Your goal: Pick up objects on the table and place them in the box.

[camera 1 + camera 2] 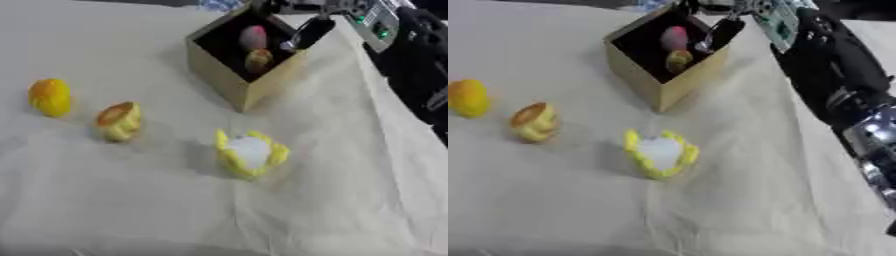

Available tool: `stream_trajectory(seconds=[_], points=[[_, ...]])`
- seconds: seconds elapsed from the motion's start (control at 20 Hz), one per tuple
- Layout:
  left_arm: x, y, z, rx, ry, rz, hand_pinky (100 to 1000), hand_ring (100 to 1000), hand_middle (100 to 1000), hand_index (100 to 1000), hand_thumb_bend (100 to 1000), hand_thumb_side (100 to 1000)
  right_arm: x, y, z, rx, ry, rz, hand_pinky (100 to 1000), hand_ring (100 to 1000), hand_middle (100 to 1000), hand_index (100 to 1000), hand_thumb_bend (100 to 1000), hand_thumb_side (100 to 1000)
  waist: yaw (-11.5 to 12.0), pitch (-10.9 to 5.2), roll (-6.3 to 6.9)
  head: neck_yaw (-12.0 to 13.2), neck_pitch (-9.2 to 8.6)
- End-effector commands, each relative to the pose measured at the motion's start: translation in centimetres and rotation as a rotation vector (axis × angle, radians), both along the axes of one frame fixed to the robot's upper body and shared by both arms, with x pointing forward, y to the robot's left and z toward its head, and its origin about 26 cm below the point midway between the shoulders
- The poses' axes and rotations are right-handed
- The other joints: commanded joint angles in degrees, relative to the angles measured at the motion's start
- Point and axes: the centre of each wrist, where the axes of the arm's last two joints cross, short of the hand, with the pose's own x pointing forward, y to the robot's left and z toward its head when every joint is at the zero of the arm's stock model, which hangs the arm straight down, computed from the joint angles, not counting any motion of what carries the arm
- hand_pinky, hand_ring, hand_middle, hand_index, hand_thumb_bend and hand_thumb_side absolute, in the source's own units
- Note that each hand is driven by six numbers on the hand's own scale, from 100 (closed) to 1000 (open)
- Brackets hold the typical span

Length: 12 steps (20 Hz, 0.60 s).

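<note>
Box [241,82]: holds pink and orange items. Right hand [311,32] above its opening; fingers' state cannot be told. Left on surface [131,210]: yellow fruit [50,96], cupcake [119,120], yellow-white piece [251,152]. Likely light, rigid; grasp across sides.

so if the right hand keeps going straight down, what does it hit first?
Likely the yellowish object inside the box; the right hand points mostly sideways over the opening beside it. Depth unclear.

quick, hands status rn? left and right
left robot hand: not in view
right robot hand: over the box, fingers too dark and blurred to tell
</note>
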Motion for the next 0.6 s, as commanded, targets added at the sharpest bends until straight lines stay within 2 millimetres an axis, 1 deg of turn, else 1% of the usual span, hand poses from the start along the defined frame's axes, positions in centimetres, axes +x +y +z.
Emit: stream_trajectory(seconds=[0.05,0.15,0.2,0.25,0.5,0.6], points=[[-0.1,0.2,0.6,0.018,-0.018,-0.004,856,655,714,811,135,843,-1.5,-2.0,2.6,-0.007,-0.084,0.031,893,837,783,885,275,320,-0.1,-1.06,0.13,0.4,0.07],[-0.1,0.2,0.7,0.019,-0.020,-0.003,856,655,715,811,134,844,-2.2,-3.0,2.3,-0.023,-0.100,0.063,892,836,782,883,276,323,-0.3,-0.91,0.00,0.8,0.06],[-0.1,0.2,0.7,0.020,-0.021,-0.003,857,655,715,811,137,838,-2.6,-3.4,2.0,-0.033,-0.103,0.080,892,838,784,883,375,317,-0.4,-0.85,-0.05,1.0,0.05],[-0.1,0.2,0.7,0.021,-0.022,-0.004,856,655,715,811,134,844,-3.0,-3.8,1.5,-0.047,-0.100,0.098,892,838,784,882,279,331,-0.5,-0.80,-0.08,1.1,0.03],[0.0,0.1,0.9,0.024,-0.027,-0.011,856,656,715,811,134,843,-5.3,-5.6,-1.2,-0.106,-0.038,0.200,890,835,781,881,263,358,-0.9,-0.78,-0.12,1.5,-0.24],[0.0,0.0,0.9,0.024,-0.027,-0.013,856,656,715,810,134,841,-6.1,-5.8,-1.6,-0.120,-0.015,0.246,891,839,785,883,271,358,-1.0,-0.87,-0.05,1.5,-0.28]])
